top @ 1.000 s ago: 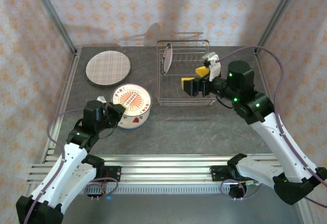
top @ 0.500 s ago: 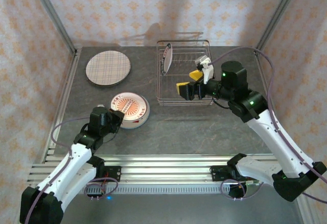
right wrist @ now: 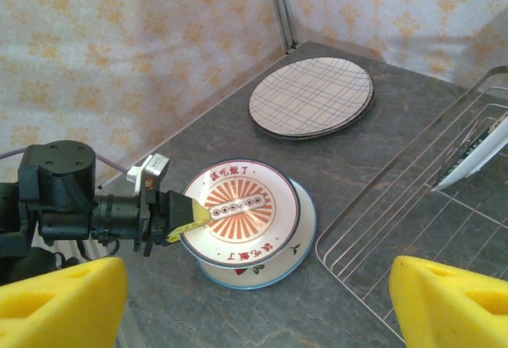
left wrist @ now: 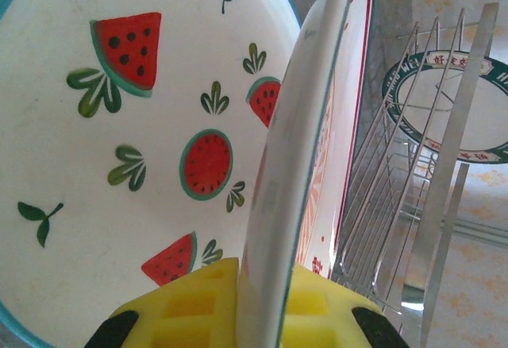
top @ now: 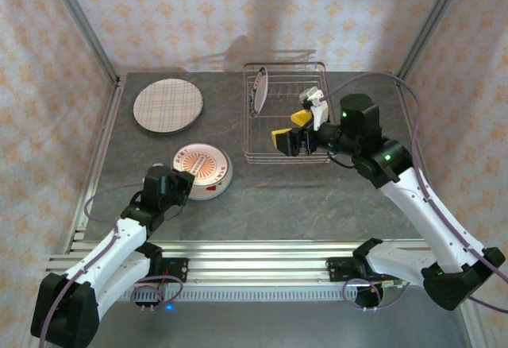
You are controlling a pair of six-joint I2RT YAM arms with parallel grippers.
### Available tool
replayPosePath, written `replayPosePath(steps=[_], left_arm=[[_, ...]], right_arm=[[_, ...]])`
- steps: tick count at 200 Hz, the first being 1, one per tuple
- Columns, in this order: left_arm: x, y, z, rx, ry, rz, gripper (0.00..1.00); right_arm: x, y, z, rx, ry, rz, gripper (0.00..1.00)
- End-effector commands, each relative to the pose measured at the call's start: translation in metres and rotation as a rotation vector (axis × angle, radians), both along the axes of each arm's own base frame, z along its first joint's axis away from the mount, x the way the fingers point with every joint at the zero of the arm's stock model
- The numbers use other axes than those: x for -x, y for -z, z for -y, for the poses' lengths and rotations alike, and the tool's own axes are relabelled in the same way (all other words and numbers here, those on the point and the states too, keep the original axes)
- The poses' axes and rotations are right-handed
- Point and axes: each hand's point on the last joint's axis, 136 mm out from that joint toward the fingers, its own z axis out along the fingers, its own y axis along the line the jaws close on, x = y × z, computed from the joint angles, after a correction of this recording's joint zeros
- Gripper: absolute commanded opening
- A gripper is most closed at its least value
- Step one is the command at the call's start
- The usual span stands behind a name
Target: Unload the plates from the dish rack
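- We see the left gripper [top: 181, 181] down at the near left of the table [top: 286, 197], its yellow pads [left wrist: 190, 304] pinched on the rim of the red-striped plate [top: 203, 165].
- That plate is held just above a watermelon plate [left wrist: 103, 149], in front of the dish rack's [top: 262, 137] left corner.
- Further back on the left we have the plaid plates [top: 167, 106], stacked flat and well apart from the rack.
- One plate [top: 259, 92] stands on edge at the rack's back left, leaning between the wires.
- The right gripper [top: 291, 128] hovers over the rack with its fingers spread wide, holding nothing.
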Motion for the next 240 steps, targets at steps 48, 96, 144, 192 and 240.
replayPosePath(steps=[48, 96, 144, 192, 240], left_arm=[[-0.015, -0.006, -0.002, 0.011, -0.033, 0.057, 0.00], [-0.017, 0.003, -0.003, 0.002, -0.040, 0.040, 0.00], [-0.020, 0.009, -0.003, -0.001, -0.040, 0.027, 0.00], [-0.020, 0.017, -0.001, -0.005, -0.031, 0.002, 0.00], [-0.017, 0.027, -0.001, -0.022, -0.020, -0.043, 0.00]], right_arm=[[0.003, -0.006, -0.004, -0.017, -0.020, 0.005, 0.85], [0.001, -0.004, -0.005, -0.017, -0.018, -0.003, 0.85], [0.002, -0.004, -0.006, -0.018, -0.020, -0.010, 0.86], [0.003, -0.003, -0.005, -0.016, -0.021, -0.014, 0.86], [0.007, -0.003, -0.011, -0.024, -0.064, -0.027, 0.86]])
